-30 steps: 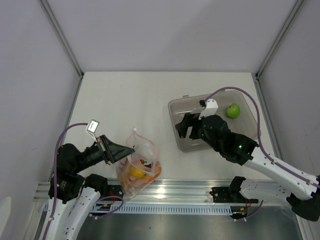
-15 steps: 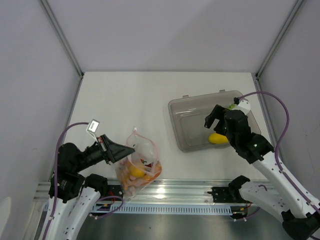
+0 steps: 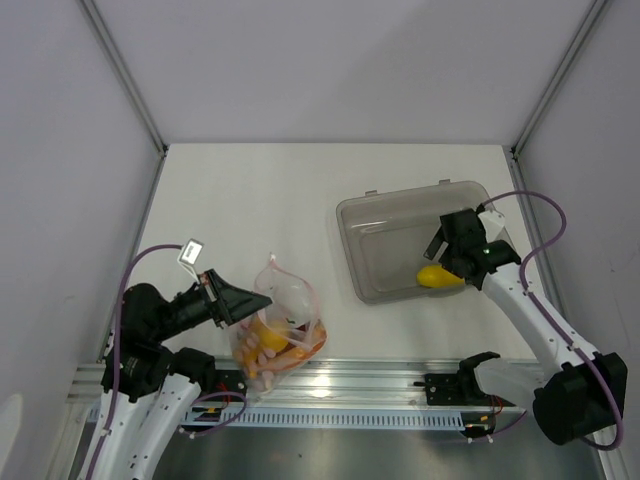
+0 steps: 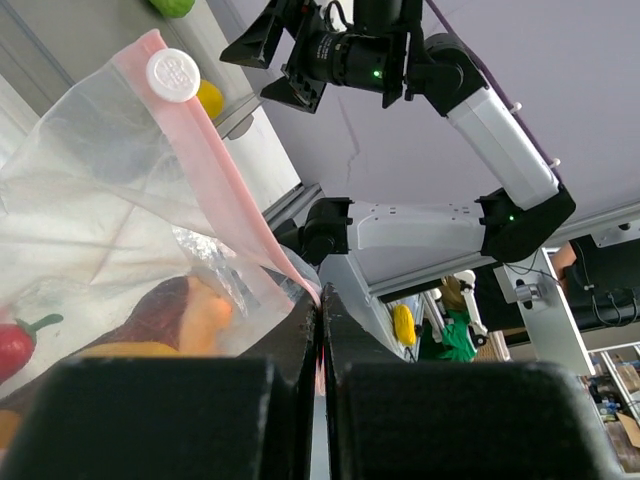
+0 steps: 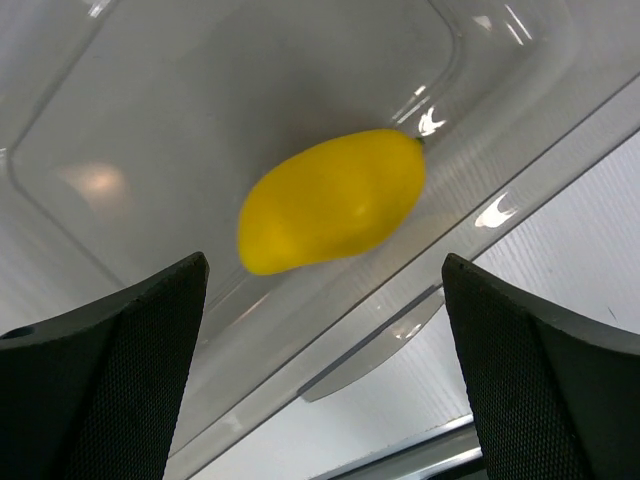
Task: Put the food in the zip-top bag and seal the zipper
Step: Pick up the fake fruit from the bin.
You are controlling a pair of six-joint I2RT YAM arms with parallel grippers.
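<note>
Plastic and glossy, the yellow fruit [image 5: 335,200] lies on the floor of the grey bin [image 3: 380,225], close to its near wall, on the right side of the desk [image 3: 250,200]. In the right wrist view it sits squarely in the gap ahead of the right claw [image 5: 322,270], whose fingers [image 5: 110,370] are spread wide and hold nothing.

Its long axis runs there from low left to high right, more along the line the fingers close on than across it. I judge I'd want to roll the wrist a little before going down, so the pads meet its narrower sides. From above, the right claw [image 3: 455,252] hovers over the bin just beyond the fruit, so what's left looks like a short descent, not a reach.

The zip-top bag [image 3: 283,335] is well apart, at the near-left edge of the desk. The left claw [image 4: 320,305] is clamped tight on one end of the pinkish zipper [image 4: 215,190], holding the mouth up. I can't tell how wide it gapes. Through the plastic I see a red chili [image 4: 15,340] and orange pieces [image 4: 205,310].

The right arm is plainly nearer the yellow fruit, and the left has its hands full. A green round fruit [image 4: 172,5] shows only at the top edge of the left wrist view.
</note>
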